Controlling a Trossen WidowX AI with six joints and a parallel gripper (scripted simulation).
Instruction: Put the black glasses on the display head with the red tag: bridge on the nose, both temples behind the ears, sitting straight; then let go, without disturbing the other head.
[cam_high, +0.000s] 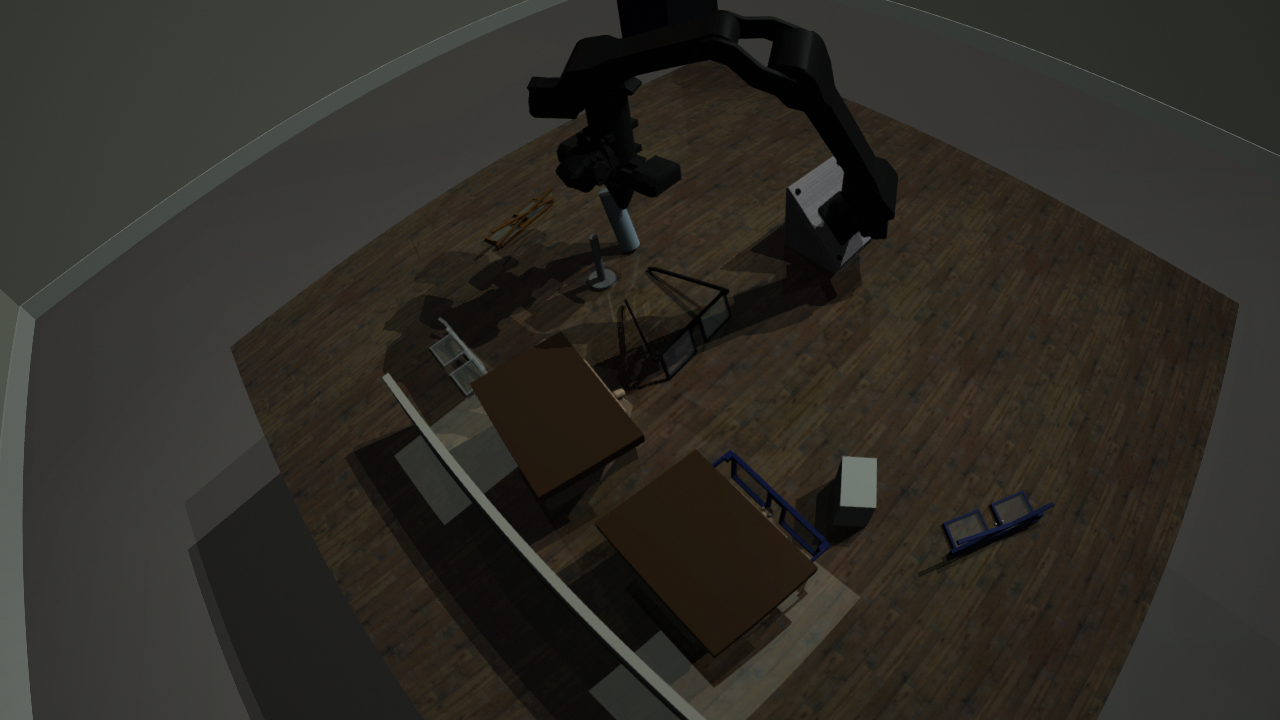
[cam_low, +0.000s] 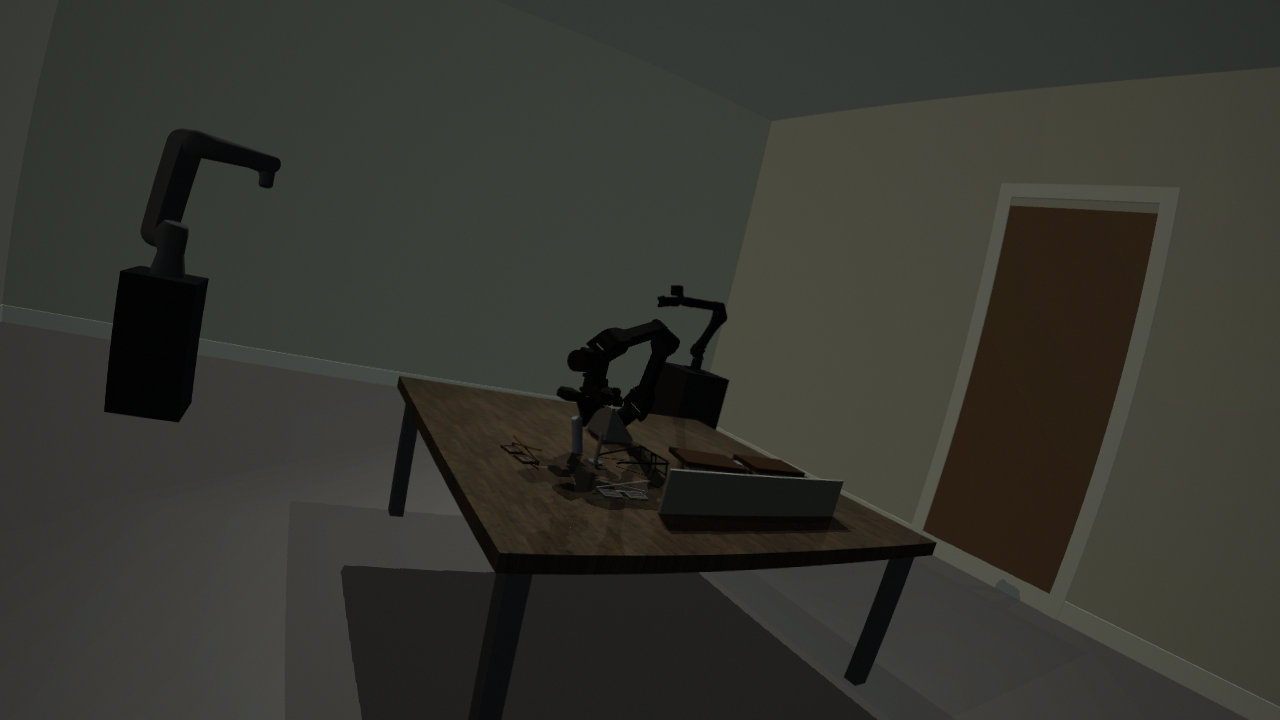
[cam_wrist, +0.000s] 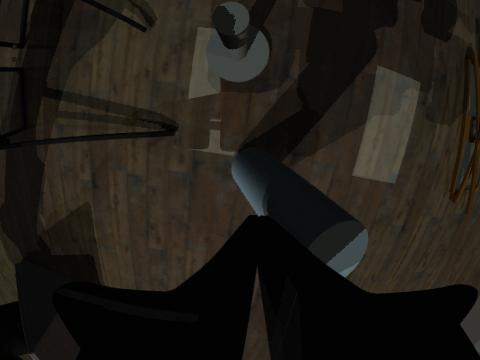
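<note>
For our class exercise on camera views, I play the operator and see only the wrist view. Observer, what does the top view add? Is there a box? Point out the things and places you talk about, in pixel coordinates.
Observer: Yes, a white box (cam_high: 858, 481) stands between two blue glasses.
Operator: My view cuts off the black glasses (cam_high: 698, 333) (cam_low: 646, 458) (cam_wrist: 90, 139). Are both lenses there?
Observer: Yes, the top view shows both, joined at the bridge.
Operator: Anything else near the stands?
Observer: A long pale panel (cam_high: 537, 561) (cam_low: 750, 496) stands beside the two brown boards (cam_high: 559, 419) (cam_low: 707, 459).
</note>
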